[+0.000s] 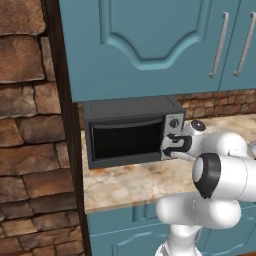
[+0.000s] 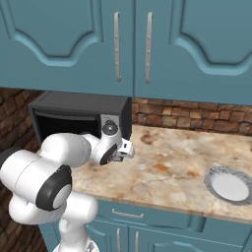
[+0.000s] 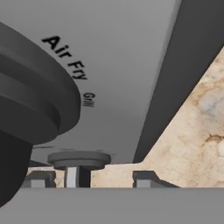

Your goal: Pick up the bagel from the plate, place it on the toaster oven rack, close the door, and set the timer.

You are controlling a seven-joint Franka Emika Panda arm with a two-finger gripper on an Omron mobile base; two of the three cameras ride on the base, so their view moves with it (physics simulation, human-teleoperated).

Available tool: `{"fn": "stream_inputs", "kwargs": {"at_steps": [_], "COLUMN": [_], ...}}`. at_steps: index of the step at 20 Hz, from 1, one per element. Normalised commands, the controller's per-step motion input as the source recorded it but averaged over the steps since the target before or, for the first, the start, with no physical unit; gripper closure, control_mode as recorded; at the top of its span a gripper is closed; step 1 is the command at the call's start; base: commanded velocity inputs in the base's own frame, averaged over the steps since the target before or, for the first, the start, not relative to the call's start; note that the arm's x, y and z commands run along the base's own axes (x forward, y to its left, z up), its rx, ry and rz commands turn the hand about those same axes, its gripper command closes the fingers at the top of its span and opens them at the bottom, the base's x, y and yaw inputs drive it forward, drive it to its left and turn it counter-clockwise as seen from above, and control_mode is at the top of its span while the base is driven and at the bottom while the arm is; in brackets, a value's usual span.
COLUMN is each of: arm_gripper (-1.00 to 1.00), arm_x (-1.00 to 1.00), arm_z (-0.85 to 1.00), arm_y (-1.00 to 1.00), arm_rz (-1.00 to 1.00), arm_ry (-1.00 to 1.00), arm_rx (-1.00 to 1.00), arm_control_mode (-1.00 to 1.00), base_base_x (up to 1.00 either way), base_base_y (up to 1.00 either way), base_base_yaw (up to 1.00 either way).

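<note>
Two small dark fingertips (image 3: 39, 179) of the gripper (image 3: 92, 179) stood apart in the hand view. The timer (image 3: 78, 158), a small round knob on a short stem, sat between them and nearer the left-hand tip. A clear gap showed on its other side, so the pincer was partly spread and not clamped on the knob.

Close beside the camera loomed a larger dark knob (image 3: 26, 109). The words "Air Fry" and "Grill" were printed on the silver control strip (image 3: 122, 65) next to it.

From the base cameras, the white arm (image 1: 220, 175) reached forward over the marbled counter (image 1: 130, 185). The gripper (image 1: 170, 147) was pressed up against the lower right corner of the toaster oven (image 1: 130, 107), at the foot of its control strip. The right base view showed the gripper (image 2: 129, 150) just below an upper knob (image 2: 110, 129).

Well apart to the right, near the counter's front edge, lay the plate (image 2: 209, 182), pale and round.

The door (image 1: 127, 157) stood shut against the oven's front. Thin horizontal wires of the toaster oven rack (image 1: 125, 142) showed faintly behind its dark glass. I could not tell whether the bagel lay on the rack, because the window was too dark.

Farther back, a brick backsplash (image 2: 187, 118) ran behind the counter. Teal upper cabinets (image 1: 140, 45) with silver handles (image 2: 117, 47) hung over the oven. A rough stone wall (image 1: 25, 125) rose at the far left.
</note>
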Motion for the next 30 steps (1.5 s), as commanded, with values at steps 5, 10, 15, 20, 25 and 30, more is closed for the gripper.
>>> {"fn": "stream_inputs", "kwargs": {"at_steps": [5, 10, 15, 20, 25, 30], "arm_gripper": [1.0, 1.0, 1.0, 1.0, 1.0, 1.0], "arm_x": [0.0, 0.0, 0.0, 0.0, 0.0, 0.0], "arm_z": [-0.23, -0.2, -0.22, -0.26, -0.33, -0.42], "arm_y": [-0.38, -0.58, -0.71, -0.75, -0.76, -0.76], "arm_rz": [0.0, 0.0, 0.0, 0.0, 0.0, 0.0], "arm_ry": [-0.01, 0.0, -0.01, -0.01, -0.01, -0.02], "arm_rx": [0.02, 0.07, 0.09, 0.08, 0.07, 0.06], "arm_control_mode": [-1.0, -1.0, -1.0, -1.0, -1.0, -1.0], "base_base_x": [0.0, 0.0, 0.0, 0.0, 0.0, 0.0], "base_base_y": [0.0, 0.0, 0.0, 0.0, 0.0, 0.0], "base_base_yaw": [0.0, 0.0, 0.0, 0.0, 0.0, 0.0]}}
